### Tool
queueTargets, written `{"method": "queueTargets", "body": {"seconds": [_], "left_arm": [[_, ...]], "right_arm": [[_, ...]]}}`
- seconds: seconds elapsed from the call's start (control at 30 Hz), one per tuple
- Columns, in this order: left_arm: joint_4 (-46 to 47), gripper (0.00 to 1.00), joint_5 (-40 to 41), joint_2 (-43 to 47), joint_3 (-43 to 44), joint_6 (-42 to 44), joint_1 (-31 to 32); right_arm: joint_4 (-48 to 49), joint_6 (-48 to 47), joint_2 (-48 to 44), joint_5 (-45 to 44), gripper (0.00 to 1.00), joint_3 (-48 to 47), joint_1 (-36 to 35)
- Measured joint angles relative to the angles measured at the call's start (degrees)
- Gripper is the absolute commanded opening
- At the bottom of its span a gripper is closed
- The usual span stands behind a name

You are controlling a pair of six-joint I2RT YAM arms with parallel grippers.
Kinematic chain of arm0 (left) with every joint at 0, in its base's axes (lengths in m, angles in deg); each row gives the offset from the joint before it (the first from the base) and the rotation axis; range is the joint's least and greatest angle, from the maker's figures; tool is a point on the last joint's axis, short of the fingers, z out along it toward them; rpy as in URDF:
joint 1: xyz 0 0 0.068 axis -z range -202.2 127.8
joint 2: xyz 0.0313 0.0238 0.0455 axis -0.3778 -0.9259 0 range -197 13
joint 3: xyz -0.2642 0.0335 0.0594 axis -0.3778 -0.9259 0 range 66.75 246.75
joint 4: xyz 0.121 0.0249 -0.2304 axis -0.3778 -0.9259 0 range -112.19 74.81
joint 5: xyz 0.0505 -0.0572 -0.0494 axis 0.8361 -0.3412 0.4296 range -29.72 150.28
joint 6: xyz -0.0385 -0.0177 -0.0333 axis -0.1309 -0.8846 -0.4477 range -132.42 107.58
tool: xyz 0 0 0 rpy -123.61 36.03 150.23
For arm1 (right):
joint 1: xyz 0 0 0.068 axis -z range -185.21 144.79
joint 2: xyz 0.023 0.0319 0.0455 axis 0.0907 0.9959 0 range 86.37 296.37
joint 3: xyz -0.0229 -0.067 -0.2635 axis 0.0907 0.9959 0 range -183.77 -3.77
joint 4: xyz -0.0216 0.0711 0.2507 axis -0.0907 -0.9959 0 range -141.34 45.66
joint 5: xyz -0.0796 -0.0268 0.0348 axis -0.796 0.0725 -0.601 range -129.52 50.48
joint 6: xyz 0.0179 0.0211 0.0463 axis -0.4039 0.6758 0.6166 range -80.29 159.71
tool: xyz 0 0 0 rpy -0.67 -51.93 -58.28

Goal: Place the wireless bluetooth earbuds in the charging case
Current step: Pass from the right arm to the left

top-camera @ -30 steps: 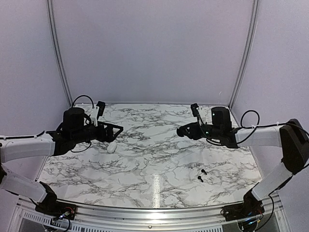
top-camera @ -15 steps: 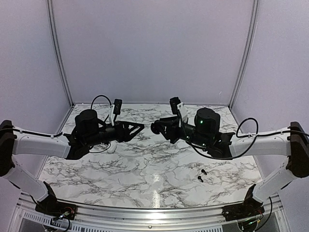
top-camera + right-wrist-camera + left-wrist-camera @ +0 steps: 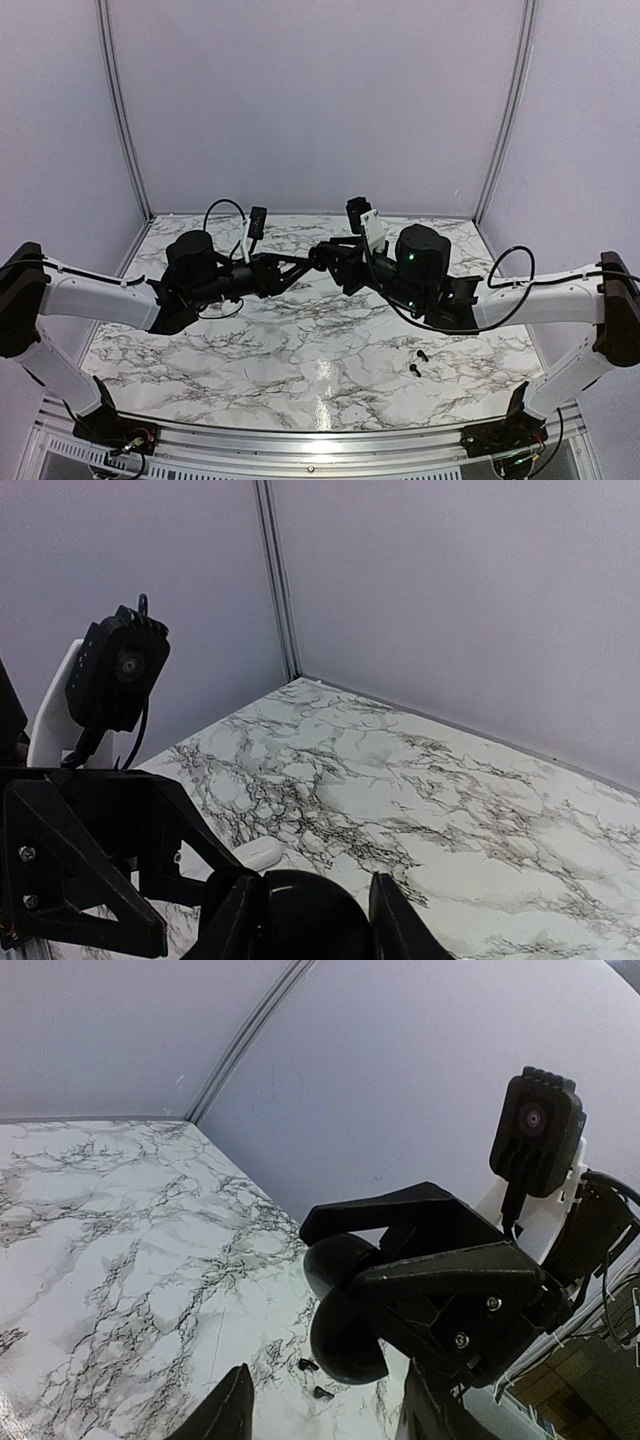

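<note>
My right gripper [image 3: 335,262] is shut on a black rounded charging case [image 3: 322,258], held in the air above the middle of the table. In the left wrist view the case [image 3: 345,1305] shows as two rounded halves, one above the other. My left gripper [image 3: 300,266] has come up against it from the left, its fingers [image 3: 230,1412] still apart and low on either side of the lower half. I cannot tell whether they touch it. Two black earbuds [image 3: 418,362] lie loose on the marble at the right front and show under the case [image 3: 314,1378].
A white closed case [image 3: 260,853] lies on the marble table [image 3: 320,345] under the left arm. Grey walls close in the back and both sides. The right wrist view shows my left gripper's black frame [image 3: 90,880] close on the left.
Both arms swung inward from the table's sides and now meet over its middle. The right gripper kept the black case. The left gripper's jaws have narrowed.
</note>
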Motion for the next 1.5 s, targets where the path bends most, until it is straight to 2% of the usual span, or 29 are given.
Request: {"method": "queueTargets", "body": {"seconds": [0.5, 0.63, 0.8, 1.13, 1.33, 1.5], "left_arm": [[1.8, 0.49, -0.2, -2.9, 1.3, -1.0, 0.1], [1.8, 0.43, -0.4, -3.5, 1.7, -1.0, 0.2], [1.9, 0.40, -0.7, -3.9, 2.0, -1.0, 0.3], [2.1, 0.25, -1.8, -5.1, 3.0, -1.2, 0.4], [2.1, 0.21, -1.6, -5.3, 3.0, -1.6, 0.2], [2.1, 0.18, -1.6, -5.3, 3.0, -1.7, 0.2]], "right_arm": [[0.0, 0.2, 0.1, -0.5, 0.23, 0.0, 0.0], [0.0, 0.3, 0.3, -0.6, 0.23, 0.0, 0.0], [0.0, 0.7, 1.0, -0.5, 0.23, 0.0, -0.1], [0.0, 0.7, 1.5, -0.6, 0.24, 0.0, -0.4], [0.0, 0.7, 1.5, -0.7, 0.33, 0.0, -0.4], [0.0, 0.6, 1.5, -0.8, 0.49, 0.0, -0.4]]}}
